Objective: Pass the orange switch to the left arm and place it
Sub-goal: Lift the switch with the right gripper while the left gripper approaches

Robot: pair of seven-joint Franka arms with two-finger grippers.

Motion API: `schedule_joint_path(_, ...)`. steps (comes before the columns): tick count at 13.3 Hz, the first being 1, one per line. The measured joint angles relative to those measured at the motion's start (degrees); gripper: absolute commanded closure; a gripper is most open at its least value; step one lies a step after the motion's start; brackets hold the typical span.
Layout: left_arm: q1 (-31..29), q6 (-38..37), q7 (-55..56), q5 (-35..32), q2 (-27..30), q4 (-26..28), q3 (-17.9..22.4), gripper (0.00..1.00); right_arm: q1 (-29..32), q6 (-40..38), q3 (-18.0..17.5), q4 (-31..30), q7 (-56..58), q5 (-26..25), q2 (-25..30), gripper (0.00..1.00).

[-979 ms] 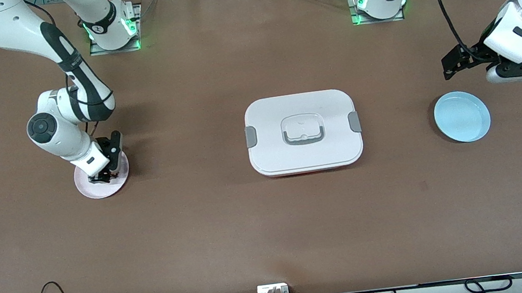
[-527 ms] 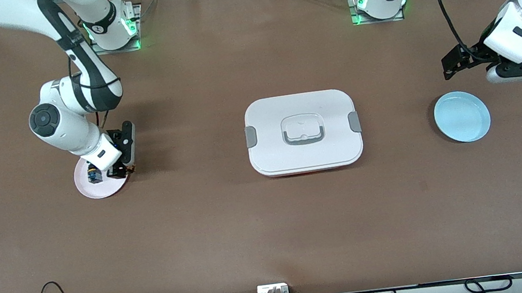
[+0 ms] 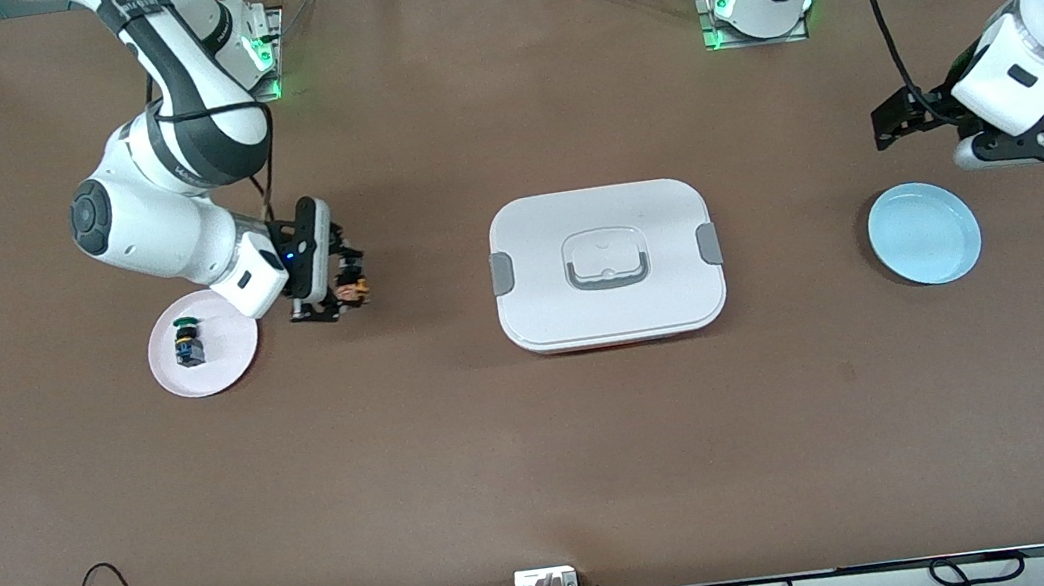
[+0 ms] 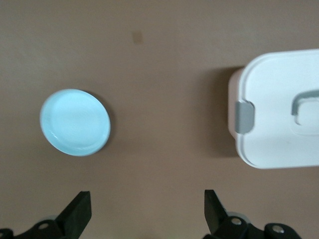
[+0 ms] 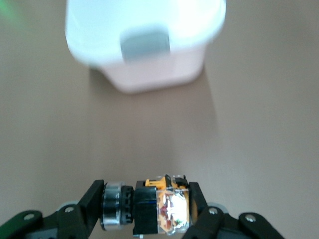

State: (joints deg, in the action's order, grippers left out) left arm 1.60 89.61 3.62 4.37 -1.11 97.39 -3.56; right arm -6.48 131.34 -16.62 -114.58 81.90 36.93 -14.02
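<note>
The right gripper (image 3: 342, 291) hung over bare table between the pink plate (image 3: 224, 367) and the box (image 3: 606, 264), its fingers pinched on the orange switch (image 3: 352, 287); the right wrist view showed the switch (image 5: 162, 210) lying sideways in the grip, its orange-brown body and dark cap clamped between the two pads. On the pink plate sat the other switch (image 3: 186, 342), the green-capped one, untouched. The left gripper (image 3: 1027, 146) waited over the table just beside the light blue plate (image 3: 924, 233), toward the left arm's end, and the left wrist view showed its fingers (image 4: 77, 214) spread wide with nothing between them, the blue plate (image 4: 75, 122) and one clipped end of the box (image 4: 276, 112) below. The step in hand looked like the carry toward a handover, with most of the task ahead. To do it well, the right arm would probably need to keep the switch high enough, or route it well to one side, so that neither the gripper nor its load brushed the box lid or its grey side clip (image 3: 501, 273). Because the switch was small and held end to end, the grip should stay firm, and the switch should be presented with its middle exposed, so the left gripper's open fingers could close on it without colliding with the right pads.
</note>
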Motion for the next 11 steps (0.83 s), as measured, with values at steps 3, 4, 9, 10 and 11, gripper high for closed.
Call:
schedule_joint_path(3,-1.43,-8.42,-0.01,13.46,-1.69,-0.20,0.48,0.00,-1.38,0.05,-2.80,2.38,-0.09,12.38,-0.02,0.73)
schedule_joint_path(4,-2.35,-11.89,-0.10,17.64,-2.66,-0.20,0.54,0.00,-1.83,0.22,-3.51,3.26,-0.09,16.27,-0.08,0.73)
schedule_joint_path(9,-5.08,-12.26,-4.28,45.75,-10.77,2.04,0.67,0.00,-6.16,5.25,-6.20,7.03,-0.06,33.14,-1.21,0.73)
schedule_joint_path(10,-5.07,-9.18,-7.93,51.43,-12.06,4.62,0.51,0.00,-7.10,5.71,-6.27,7.88,-0.03,36.17,-1.61,0.73)
schedule_joint_path(11,-5.04,-6.37,-12.85,56.80,-12.89,8.06,0.32,0.00,-7.94,6.25,-6.32,8.87,0.02,38.88,-2.04,0.73)
